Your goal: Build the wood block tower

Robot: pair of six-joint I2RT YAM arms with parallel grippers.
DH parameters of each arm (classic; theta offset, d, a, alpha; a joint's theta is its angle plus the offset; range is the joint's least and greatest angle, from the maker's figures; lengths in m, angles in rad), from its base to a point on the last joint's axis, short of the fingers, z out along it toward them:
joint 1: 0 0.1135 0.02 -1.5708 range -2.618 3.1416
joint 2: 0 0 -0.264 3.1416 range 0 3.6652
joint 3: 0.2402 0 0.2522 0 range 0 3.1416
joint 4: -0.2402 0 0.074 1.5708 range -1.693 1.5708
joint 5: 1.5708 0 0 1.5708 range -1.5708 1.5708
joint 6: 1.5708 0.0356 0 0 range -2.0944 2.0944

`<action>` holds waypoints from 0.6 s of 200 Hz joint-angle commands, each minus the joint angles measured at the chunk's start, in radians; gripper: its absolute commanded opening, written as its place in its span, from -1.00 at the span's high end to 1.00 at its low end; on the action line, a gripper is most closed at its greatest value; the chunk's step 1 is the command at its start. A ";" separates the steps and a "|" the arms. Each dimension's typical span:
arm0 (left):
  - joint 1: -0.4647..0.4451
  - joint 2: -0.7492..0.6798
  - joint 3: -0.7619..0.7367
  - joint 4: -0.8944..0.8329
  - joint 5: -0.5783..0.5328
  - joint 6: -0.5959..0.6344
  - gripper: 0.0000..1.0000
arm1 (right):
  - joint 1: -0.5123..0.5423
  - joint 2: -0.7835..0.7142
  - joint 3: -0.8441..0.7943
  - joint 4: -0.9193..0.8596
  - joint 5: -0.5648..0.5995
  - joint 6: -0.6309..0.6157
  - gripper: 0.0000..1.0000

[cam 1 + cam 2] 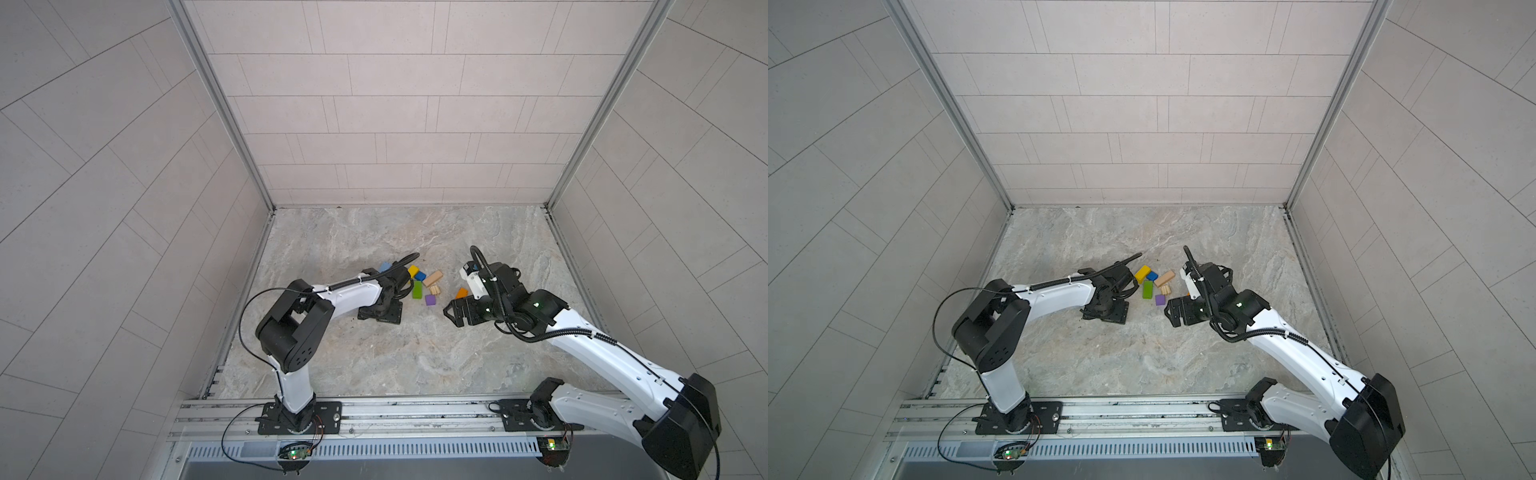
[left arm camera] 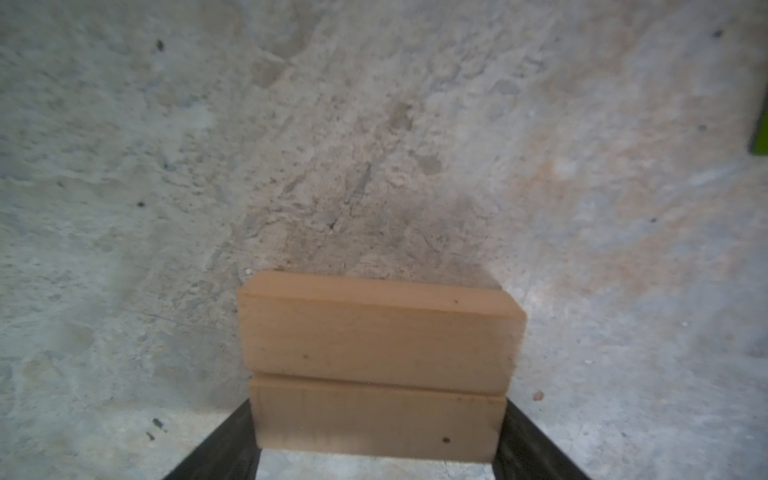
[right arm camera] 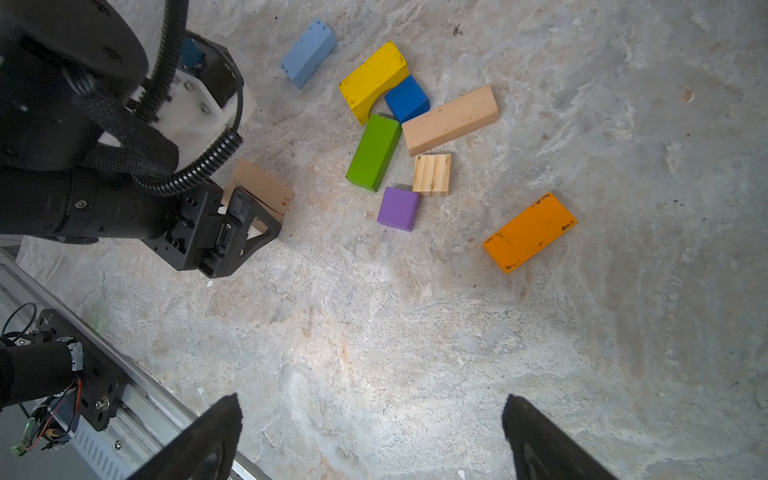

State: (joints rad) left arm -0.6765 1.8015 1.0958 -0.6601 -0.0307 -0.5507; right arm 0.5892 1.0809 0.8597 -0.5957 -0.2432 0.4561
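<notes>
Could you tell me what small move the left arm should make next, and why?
Probably ease the left gripper straight back off the two tan bars. They already sit flush together, its fingers flank one bar closely, and any sideways drift could knock them apart. The right gripper hangs open and empty.

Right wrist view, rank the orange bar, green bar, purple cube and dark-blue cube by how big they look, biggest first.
1. orange bar
2. green bar
3. purple cube and dark-blue cube: these look about alike, so I leave them unranked.
</notes>
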 commanded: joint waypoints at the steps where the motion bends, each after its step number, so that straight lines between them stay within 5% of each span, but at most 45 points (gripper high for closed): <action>1: -0.004 0.032 -0.002 -0.003 -0.031 -0.008 -0.73 | 0.006 -0.007 0.000 -0.021 0.015 -0.005 -0.99; 120: -0.004 -0.122 -0.017 -0.052 0.029 0.006 -0.83 | 0.006 0.038 0.030 -0.043 0.071 -0.053 -0.99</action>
State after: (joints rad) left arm -0.6765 1.7531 1.0809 -0.6712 -0.0193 -0.5491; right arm 0.5892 1.0946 0.8600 -0.6014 -0.2283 0.4423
